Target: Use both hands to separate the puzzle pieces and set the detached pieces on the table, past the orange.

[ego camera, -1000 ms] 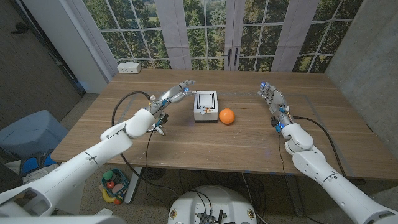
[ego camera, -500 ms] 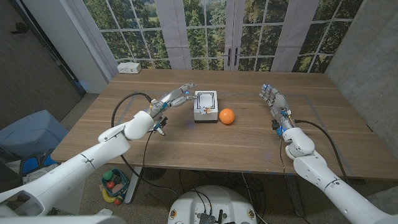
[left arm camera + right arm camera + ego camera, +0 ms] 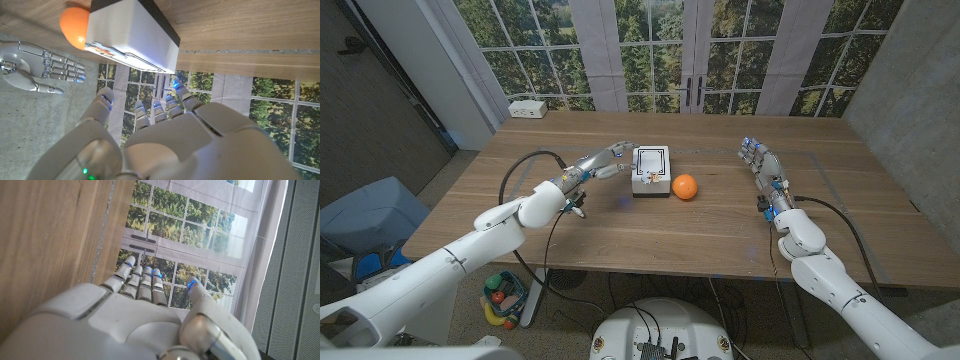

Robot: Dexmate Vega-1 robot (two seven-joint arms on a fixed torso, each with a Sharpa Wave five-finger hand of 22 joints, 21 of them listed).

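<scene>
The left hand [image 3: 601,160] reached just beside the puzzle box [image 3: 650,170] with fingers apart, holding nothing, probably to grasp it. The right hand [image 3: 761,162] waited well apart from the box, beyond the orange [image 3: 685,187], fingers loosely spread and empty

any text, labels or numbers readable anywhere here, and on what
No readable text in any view.
White puzzle box: black outline on its top, plus a small coloured mark on its side, too small and blurred to read.
White wall outlet box: no legible marking.

White black-edged puzzle [image 3: 651,170], orange orange [image 3: 685,187]
</scene>
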